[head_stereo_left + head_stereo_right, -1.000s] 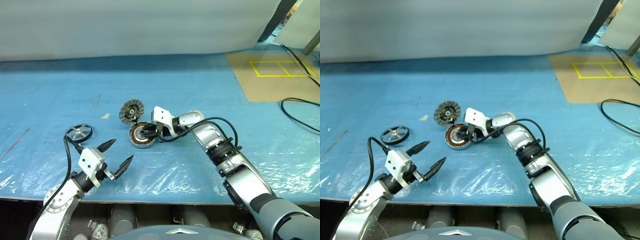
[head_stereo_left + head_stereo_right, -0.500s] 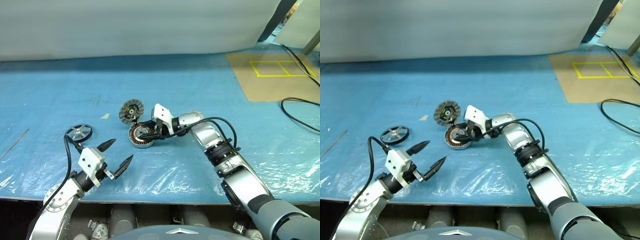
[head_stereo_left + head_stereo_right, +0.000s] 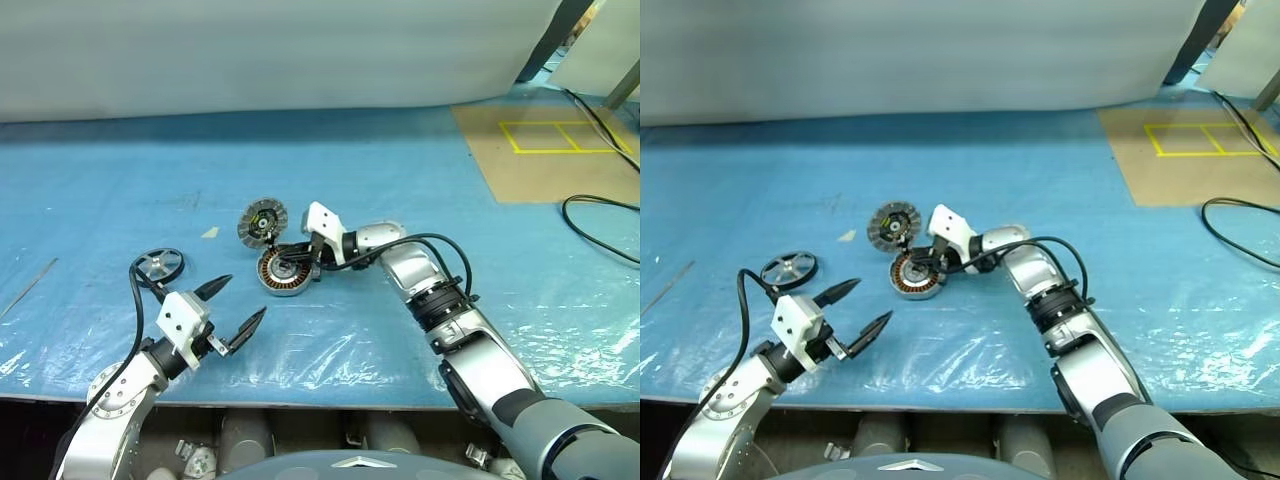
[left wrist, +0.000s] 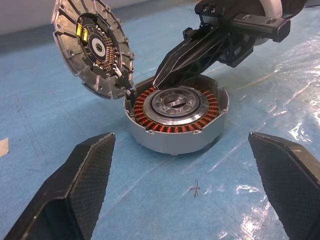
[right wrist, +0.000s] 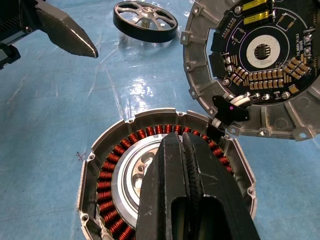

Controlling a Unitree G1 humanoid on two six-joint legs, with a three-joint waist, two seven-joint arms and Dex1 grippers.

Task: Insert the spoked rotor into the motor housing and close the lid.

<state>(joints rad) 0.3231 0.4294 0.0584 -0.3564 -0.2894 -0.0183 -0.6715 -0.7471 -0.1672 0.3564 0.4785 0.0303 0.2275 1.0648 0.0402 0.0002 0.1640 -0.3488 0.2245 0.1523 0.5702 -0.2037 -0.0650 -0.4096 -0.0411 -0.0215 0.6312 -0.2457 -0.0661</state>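
Illumination is bright, even and diffuse from overhead, producing soft short shadows and white glare patches on the wrinkled plastic sheet (image 3: 330,350), with all views in sharp focus, without noticeable motion blur.

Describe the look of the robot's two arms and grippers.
Both arms are silver-grey metal with black joints and a looping black cable. Each ends in a white block bearing two black, pointed fingers: the left gripper and the right gripper. The fingers' inner faces are finely textured.

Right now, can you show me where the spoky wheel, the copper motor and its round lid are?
spoked rotor (image 5: 145,20), right wrist view, on its hub.
motor housing (image 4: 176,105), left wrist view, on its silver centre.
lid (image 4: 93,47), left wrist view, on its dark inner face.
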